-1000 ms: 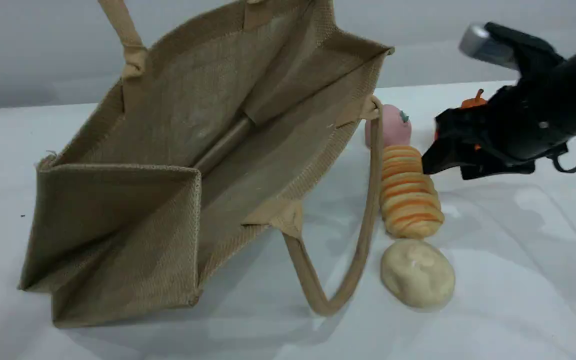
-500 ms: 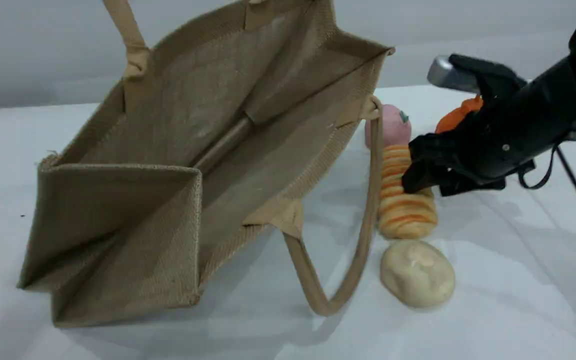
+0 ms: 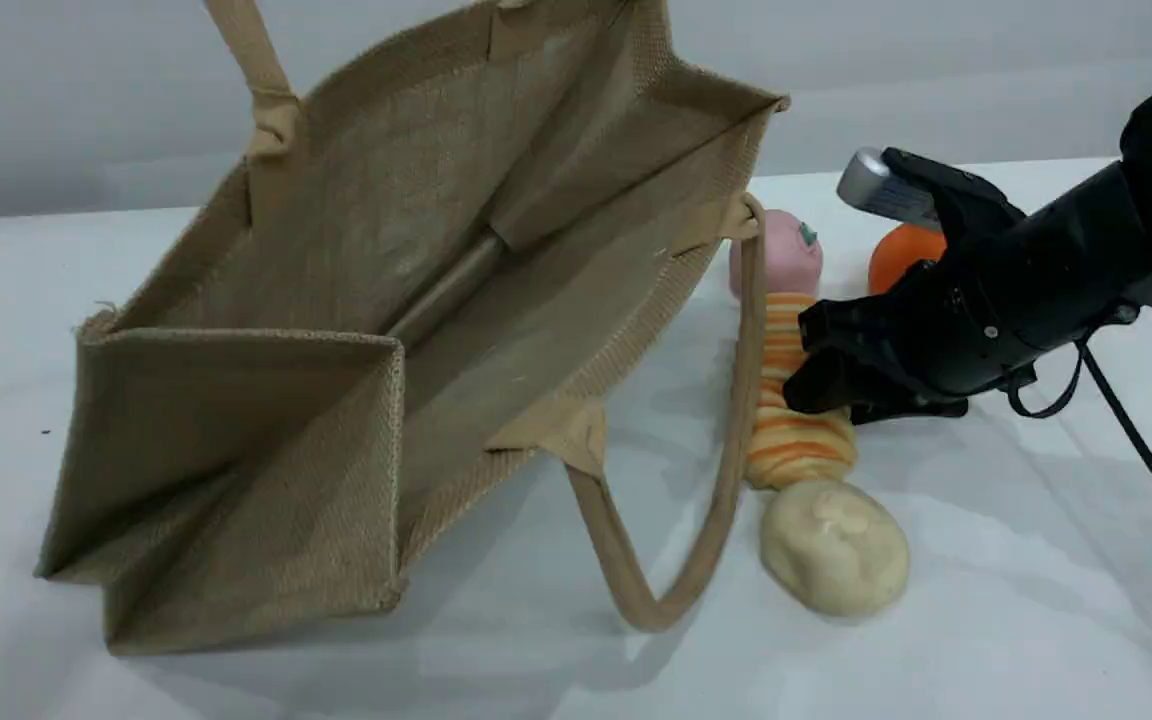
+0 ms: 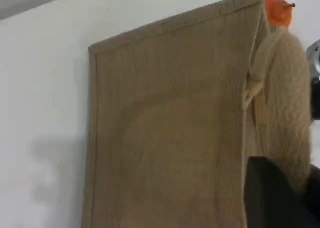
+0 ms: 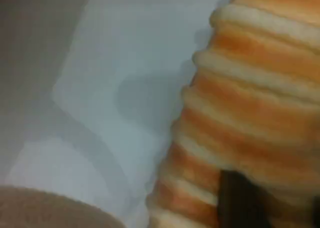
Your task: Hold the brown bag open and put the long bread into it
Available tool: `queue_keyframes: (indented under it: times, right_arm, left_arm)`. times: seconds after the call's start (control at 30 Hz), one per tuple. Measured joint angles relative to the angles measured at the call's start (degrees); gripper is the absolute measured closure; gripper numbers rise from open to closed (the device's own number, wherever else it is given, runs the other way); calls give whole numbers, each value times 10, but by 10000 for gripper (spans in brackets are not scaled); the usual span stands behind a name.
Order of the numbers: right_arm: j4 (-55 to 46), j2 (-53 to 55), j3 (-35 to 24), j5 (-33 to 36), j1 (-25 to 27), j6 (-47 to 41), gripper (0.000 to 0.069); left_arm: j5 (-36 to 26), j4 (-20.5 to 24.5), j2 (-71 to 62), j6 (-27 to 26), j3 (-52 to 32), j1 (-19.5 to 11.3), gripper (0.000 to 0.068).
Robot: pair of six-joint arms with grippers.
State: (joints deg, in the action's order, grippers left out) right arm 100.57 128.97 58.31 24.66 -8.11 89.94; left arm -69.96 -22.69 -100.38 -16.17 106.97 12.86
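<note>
While the brown bag [image 3: 386,330] lies tipped on its side on the white counter [image 3: 986,600] with its mouth gaping toward the right, one beige handle [image 3: 246,60] rises out of the top of the scene view. In the left wrist view a handle runs right up to the left gripper's [image 4: 272,198] dark fingertip; the gripper is closed, though on what I cannot tell. Just right of the bag's lower handle [image 3: 726,470], the long bread [image 3: 796,440] lies on the counter. The right gripper [image 3: 821,375] presses onto its middle, jaws apparently around it, grip unconfirmed. A cream bun [image 3: 834,545] touches the bread's near end; a pink fruit [image 3: 784,255] and an orange one [image 3: 901,255] sit beyond.
</note>
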Motion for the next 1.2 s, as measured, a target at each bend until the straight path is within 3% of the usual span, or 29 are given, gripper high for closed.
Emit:
queue_keyframes:
  times: [0.07, 0.2, 0.4, 0.67, 0.83, 1.0, 1.2]
  right_arm:
    - [-1, 0, 0, 0, 0, 0, 538]
    - [-4, -1, -1, -2, 2, 0, 587]
    - [-18, -65, -29, -71, 36, -31, 619]
    - [-41, -243, -70, -74, 76, -84, 632]
    - [-96, -356, -75, -6, 75, -139, 633]
    - [-152, -420, -75, 107, 64, -206, 636]
    - [-192, -421, -75, 173, -1, -244, 636]
  left_arm:
    - [0, 0, 0, 0, 0, 0, 592]
    - [0, 0, 0, 0, 0, 0, 592]
    - [0, 0, 0, -13, 0, 0, 592]
    - [0, 0, -1, -18, 0, 0, 592]
    - [0, -37, -1, -37, 1, 0, 592]
    - [0, -64, 0, -41, 1, 0, 592]
    - [-1, -78, 0, -52, 1, 19, 592]
